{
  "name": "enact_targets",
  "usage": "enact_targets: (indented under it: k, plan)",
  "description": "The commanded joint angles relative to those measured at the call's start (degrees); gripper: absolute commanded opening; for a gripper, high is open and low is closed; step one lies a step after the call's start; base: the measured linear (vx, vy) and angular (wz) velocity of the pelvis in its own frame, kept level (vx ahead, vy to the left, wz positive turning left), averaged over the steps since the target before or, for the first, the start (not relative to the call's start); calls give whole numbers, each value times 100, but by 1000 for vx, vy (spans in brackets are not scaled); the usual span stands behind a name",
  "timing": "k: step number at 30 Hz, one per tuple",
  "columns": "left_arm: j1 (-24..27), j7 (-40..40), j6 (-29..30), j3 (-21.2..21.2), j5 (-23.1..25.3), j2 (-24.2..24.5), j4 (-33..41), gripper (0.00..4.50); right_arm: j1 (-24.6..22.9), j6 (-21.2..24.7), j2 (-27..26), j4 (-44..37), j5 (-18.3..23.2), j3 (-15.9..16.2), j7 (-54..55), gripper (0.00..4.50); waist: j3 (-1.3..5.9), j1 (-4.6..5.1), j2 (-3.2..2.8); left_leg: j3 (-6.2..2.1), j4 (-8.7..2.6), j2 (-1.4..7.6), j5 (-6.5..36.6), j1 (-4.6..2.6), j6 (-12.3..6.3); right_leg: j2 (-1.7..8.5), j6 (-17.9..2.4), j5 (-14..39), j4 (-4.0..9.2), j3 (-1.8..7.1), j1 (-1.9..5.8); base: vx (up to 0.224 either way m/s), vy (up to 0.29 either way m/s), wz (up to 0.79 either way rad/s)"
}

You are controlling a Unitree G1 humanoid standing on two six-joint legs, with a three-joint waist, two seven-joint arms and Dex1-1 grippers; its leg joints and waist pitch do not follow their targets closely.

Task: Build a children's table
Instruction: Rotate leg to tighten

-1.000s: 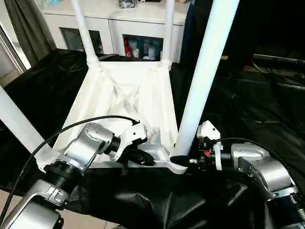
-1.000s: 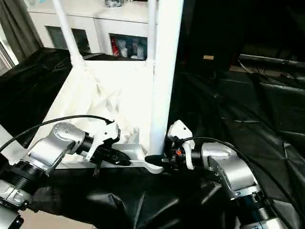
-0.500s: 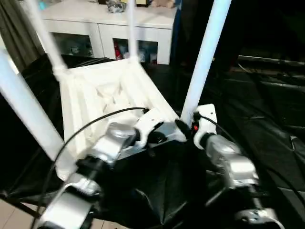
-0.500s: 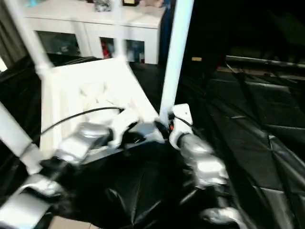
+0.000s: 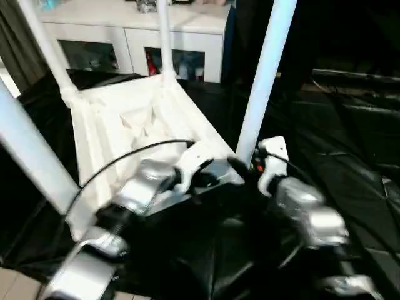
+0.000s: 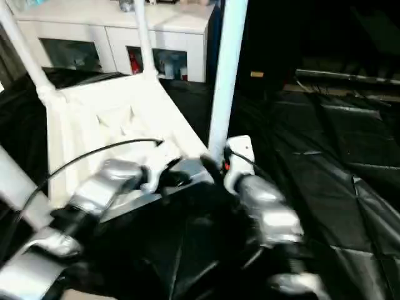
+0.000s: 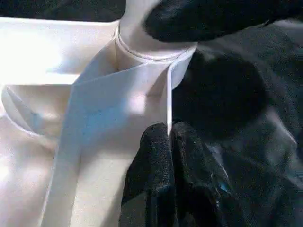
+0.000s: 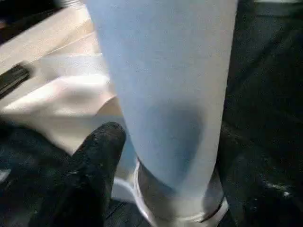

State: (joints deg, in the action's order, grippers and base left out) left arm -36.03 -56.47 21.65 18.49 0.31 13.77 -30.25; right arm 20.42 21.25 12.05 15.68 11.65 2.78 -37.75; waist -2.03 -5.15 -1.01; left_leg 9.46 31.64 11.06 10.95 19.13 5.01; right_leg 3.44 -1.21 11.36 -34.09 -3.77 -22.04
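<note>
Four white legs (image 5: 262, 75) — one ribbed top (image 5: 134, 125) — one cabinet (image 5: 125, 28).

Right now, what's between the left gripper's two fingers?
In the left wrist view, the left gripper pinches the thin side rim of the tabletop, just below the corner socket.

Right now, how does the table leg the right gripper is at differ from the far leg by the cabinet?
The near leg stands at the near right corner of the table top, with the right gripper around its base; the far leg stands free, with no gripper at it. The near leg looks thicker, being closer to the camera. Both are white tubes standing upright in corner sockets.
</note>
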Motion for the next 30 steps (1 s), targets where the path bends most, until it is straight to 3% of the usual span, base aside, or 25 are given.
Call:
enact_targets:
  k: [1,3,5,8,10,11,14,16,17,22,23,24,26,30]
  plan:
    - [88,-180,-66,269,2,-69,-9,0,-47,168,-17,-218,226,614,-756,304,256,-41,41,-32,-300,179,847,82,-326,466,-1044,920,423,282,294,0,0,0]
    - [194,-478,-167,326,-4,124,39,0,-149,269,428,-499,327,687,-1356,304,248,-64,76,-27,-296,181,869,78,-342,472,-977,1155,443,291,309,0,0,0]
    - [231,-612,-228,341,-12,196,65,0,-183,309,568,-580,350,721,-1536,304,246,-75,52,-29,-301,196,878,74,-345,482,-970,1231,445,293,287,0,0,0]
    - [397,-1258,-447,401,-152,507,309,0,-291,359,977,-826,407,844,-2113,304,238,-95,134,-18,-302,208,875,64,-382,477,-890,1393,452,299,280,0,0,0]
    - [435,-1436,-454,422,-205,582,385,0,-312,389,1047,-883,431,863,-2225,304,252,-111,105,-21,-300,225,787,57,-397,472,-927,1245,413,297,265,0,0,0]
    - [530,-1836,-444,478,-341,746,609,0,-363,494,1189,-1036,490,917,-2426,304,246,-117,139,-21,-303,233,752,54,-385,470,-972,1163,405,292,269,0,0,0]
    - [581,-2009,-445,486,-414,811,716,0,-385,523,1274,-1095,489,983,-2529,304,250,-142,110,-2,-288,239,726,30,-369,472,-1063,1013,391,301,244,0,0,0]
    - [607,-2081,-474,500,-403,848,764,0,-398,480,1323,-1101,430,1041,-2576,304,256,-158,100,8,-276,241,713,10,-360,471,-1144,847,373,310,231,0,0,0]
    - [616,-2097,-496,519,-374,873,788,0,-402,454,1336,-1097,402,1066,-2589,304,251,-164,94,6,-276,233,736,33,-343,464,-1189,747,362,306,252,0,0,0]
    - [573,-2128,-480,517,-380,851,748,0,-397,566,1365,-1105,485,1105,-2761,304,249,-179,130,-6,-282,216,796,52,-304,484,-1087,1009,373,302,280,0,0,0]
    - [530,-2087,-466,503,-354,835,705,0,-403,601,1377,-1106,512,1127,-2836,280,253,-189,151,-8,-278,214,733,63,-319,486,-1060,1008,365,299,287,0,0,0]
    - [527,-2082,-466,502,-351,834,703,0,-404,604,1377,-1106,516,1129,-2840,272,261,-203,135,-6,-271,225,665,54,-338,489,-1050,991,368,296,272,0,0,0]
    - [469,-1940,-421,423,-301,819,657,0,-390,666,1389,-1085,553,1222,-2942,256,265,-234,178,-9,-265,226,547,65,-378,487,-1067,859,341,292,277,0,0,0]
    - [455,-1609,-369,340,-190,777,591,0,-349,607,1333,-965,469,1283,-2915,236,253,-280,171,-4,-260,223,612,62,-358,497,-1043,957,356,294,263,0,0,0]
